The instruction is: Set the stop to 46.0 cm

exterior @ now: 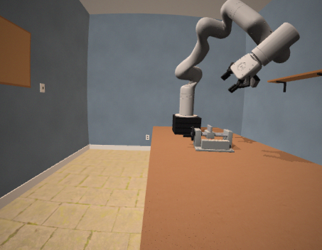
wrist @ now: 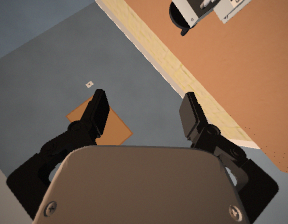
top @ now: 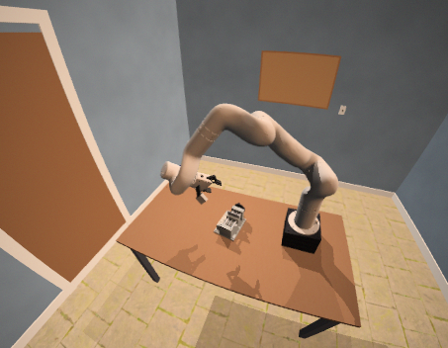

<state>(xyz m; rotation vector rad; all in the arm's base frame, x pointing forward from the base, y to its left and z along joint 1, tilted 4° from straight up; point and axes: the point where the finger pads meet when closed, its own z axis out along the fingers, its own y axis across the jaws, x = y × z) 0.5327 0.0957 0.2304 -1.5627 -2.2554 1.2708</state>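
- Your hand (top: 216,190) (exterior: 227,84) (wrist: 144,100) hangs in the air above the surface, its fingers spread wide with nothing between them, well apart from the handwheel.
- Your hand is tilted, its fingertips slanting downward in the exterior view.
- Behind the hand, your pale jointed arm (top: 244,119) (exterior: 248,21) arches high over the surface and comes down to its black pedestal (top: 288,240) (exterior: 176,128).
- Below the hand, the handwheel (top: 239,205) (exterior: 192,133) (wrist: 180,15), dark and round, sits at one end of the pale stop fixture (top: 230,228) (exterior: 215,145) (wrist: 226,14); no finger touches it.
- The stop (top: 234,215) (exterior: 210,131), a small upright block, stands on the fixture between its two end supports; its setting in centimetres is too small for you to read.
- The fixture's flat base rests on the brown surface (top: 190,232) (exterior: 222,199) (wrist: 235,75), near your arm's pedestal but apart from it.
- In your wrist view, the handwheel and part of the fixture show at the upper edge, beyond the open fingers.
- Around you, an orange-brown board (top: 300,79) (exterior: 12,53) (wrist: 117,130) hangs on a blue-grey wall, with a pale wall plate (top: 342,110) (exterior: 42,87) (wrist: 89,84) near it.
- In the exterior view, a wooden shelf (exterior: 300,76) juts from the wall on dark brackets, at the right of the frame.
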